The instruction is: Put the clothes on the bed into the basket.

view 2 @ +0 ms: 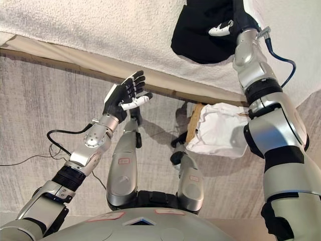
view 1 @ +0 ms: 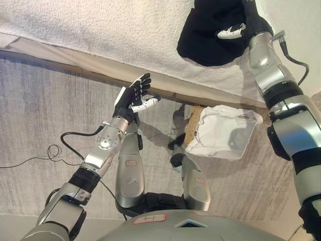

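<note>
A black garment [view 1: 205, 42] lies bunched on the bed's white blanket [view 1: 100, 27] at the top right. My right hand [view 1: 245, 24] reaches up onto this garment and rests on its right part; dark hand and black cloth merge, so its grip is hidden. On the floor below the bed's edge stands the basket [view 1: 193, 125], woven, with a white cloth liner [view 1: 223, 133] inside. My left hand [view 1: 133, 98] is raised open over the floor just before the bed's edge, left of the basket, holding nothing.
The bed's beige side [view 1: 75, 57] runs slantwise across the view from upper left to right. Pale wood-grain floor [view 1: 45, 105] lies to the left of my left arm. The basket sits close against the bed.
</note>
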{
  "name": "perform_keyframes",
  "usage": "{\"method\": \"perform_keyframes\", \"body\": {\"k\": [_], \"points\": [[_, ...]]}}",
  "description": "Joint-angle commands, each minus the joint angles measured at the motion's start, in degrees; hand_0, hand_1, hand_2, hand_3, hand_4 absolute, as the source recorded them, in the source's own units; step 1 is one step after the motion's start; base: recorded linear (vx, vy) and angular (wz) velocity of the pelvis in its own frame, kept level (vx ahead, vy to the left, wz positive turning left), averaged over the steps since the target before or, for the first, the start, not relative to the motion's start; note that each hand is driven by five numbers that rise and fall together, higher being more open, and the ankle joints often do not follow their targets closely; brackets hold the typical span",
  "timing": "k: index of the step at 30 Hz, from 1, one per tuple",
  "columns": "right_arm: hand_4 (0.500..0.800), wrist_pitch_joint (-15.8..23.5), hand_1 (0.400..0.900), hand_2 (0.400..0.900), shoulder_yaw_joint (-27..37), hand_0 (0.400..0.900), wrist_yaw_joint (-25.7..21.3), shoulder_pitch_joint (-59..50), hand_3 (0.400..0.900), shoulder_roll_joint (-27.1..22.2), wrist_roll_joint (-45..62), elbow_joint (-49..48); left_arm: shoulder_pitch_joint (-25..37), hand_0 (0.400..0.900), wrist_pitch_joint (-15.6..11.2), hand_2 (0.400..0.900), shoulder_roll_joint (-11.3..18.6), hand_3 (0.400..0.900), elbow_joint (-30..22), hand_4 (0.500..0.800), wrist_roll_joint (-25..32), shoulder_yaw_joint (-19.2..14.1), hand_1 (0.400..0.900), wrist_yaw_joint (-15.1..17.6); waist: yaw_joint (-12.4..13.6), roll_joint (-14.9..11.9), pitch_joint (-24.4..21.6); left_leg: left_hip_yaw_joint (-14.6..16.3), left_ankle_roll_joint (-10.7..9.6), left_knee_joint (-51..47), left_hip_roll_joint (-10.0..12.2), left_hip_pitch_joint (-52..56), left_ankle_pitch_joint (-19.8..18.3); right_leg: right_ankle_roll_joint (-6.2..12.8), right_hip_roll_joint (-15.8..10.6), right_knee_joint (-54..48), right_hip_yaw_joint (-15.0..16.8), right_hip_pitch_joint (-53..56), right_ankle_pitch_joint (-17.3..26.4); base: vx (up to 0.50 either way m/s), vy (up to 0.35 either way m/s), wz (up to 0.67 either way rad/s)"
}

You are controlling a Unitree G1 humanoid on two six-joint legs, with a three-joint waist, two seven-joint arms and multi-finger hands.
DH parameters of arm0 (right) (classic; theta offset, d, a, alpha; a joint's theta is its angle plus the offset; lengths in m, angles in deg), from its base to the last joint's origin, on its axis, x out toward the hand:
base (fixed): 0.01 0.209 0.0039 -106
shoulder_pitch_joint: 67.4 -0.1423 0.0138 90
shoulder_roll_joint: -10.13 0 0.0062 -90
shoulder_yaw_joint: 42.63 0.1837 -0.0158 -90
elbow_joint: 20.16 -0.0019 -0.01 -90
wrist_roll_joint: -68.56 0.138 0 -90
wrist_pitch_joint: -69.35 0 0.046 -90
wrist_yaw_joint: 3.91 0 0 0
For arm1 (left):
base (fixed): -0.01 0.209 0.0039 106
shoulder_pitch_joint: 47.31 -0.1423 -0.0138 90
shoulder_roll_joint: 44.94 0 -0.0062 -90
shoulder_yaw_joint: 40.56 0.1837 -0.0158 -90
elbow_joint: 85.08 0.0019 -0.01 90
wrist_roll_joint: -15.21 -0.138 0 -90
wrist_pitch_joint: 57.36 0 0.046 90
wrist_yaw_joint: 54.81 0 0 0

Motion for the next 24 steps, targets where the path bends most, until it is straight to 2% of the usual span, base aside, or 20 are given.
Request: {"method": "perform_keyframes", "body": {"k": [1, 4, 5, 6, 13, 24], "points": [[0.8, -0.46, 0.9, 0.9, -3.18, 0.9, 3.11, -11.34, 0.9, -4.02, 5.68, 5.24, 0.77, 0.9, -2.91, 0.9, 1.37, 0.9, -7.68, 0.8, 2.08, 1.84, 0.9, -1.25, 2.3, -0.95, 1.99, 0.38, -4.21, 6.44, 2.44, -0.46, -8.86, 1.79, 0.27, 3.58, 1.89, 0.41, 0.01, 0.01, -0.053, 0.15], [0.8, -1.92, 0.9, 0.9, -3.75, 0.9, 4.34, -14.39, 0.9, -2.4, 7.07, 10.01, 0.87, 0.9, -1.94, 0.9, 1.76, 0.9, -7.88, 0.8, 2.1, 2.13, 0.9, -1.61, 2.8, -0.91, 2.0, -0.12, -4.37, 6.04, 2.45, -0.86, -8.36, 1.6, 0.77, 3.27, 1.4, 0.22, -0.08, 0.0, -0.028, 0.11], [0.695, -1.69, 0.725, 0.725, -3.19, 0.725, 4.25, -14.45, 0.725, -1.95, 7.87, 9.93, 0.8, 0.9, -1.64, 0.9, 1.59, 0.9, -7.81, 0.8, 2.1, 1.89, 0.9, -1.55, 2.86, -0.86, 2.0, -0.06, -4.36, 5.77, 2.44, -0.76, -8.2, 1.58, 0.89, 3.19, 1.41, 0.21, -0.05, -0.01, -0.006, 0.05], [0.5, -1.8, 0.4, 0.4, -3.68, 0.4, 4.76, -14.45, 0.4, -1.66, 7.95, 10.52, 0.92, 0.9, -1.4, 0.9, 1.63, 0.9, -7.71, 0.8, 2.04, 1.83, 0.9, -1.57, 2.96, -0.82, 2.0, -0.03, -4.4, 5.41, 2.4, -0.62, -7.99, 1.57, 0.98, 3.02, 1.39, 0.23, -0.02, -0.01, -0.005, 0.05], [0.5, -2.54, 0.4, 0.4, -2.77, 0.4, 4.99, -15.49, 0.4, 0.9, 8.68, 13.72, 1.26, 0.9, -0.82, 0.9, 1.3, 0.9, -7.69, 0.8, 2.45, 2.22, 0.9, -1.67, 3.55, -0.81, 2.0, -0.19, -4.78, 2.13, 1.81, 1.14, -6.32, 1.61, 1.81, 1.25, 0.65, 1.33, 0.3, -0.01, -0.024, 0.09], [0.5, -2.28, 0.4, 0.4, -2.68, 0.4, 3.47, -16.62, 0.4, 2.17, 9.3, 13.93, 1.89, 0.9, -0.56, 0.9, 1.01, 0.9, -7.2, 0.8, 2.58, 3.37, 0.9, -0.76, 3.62, -0.76, 2.0, -0.37, -4.81, 1.39, 1.6, 1.4, -5.97, 1.76, 2.19, 0.61, 0.48, 1.51, 0.48, 0.0, -0.002, 0.0]]}}
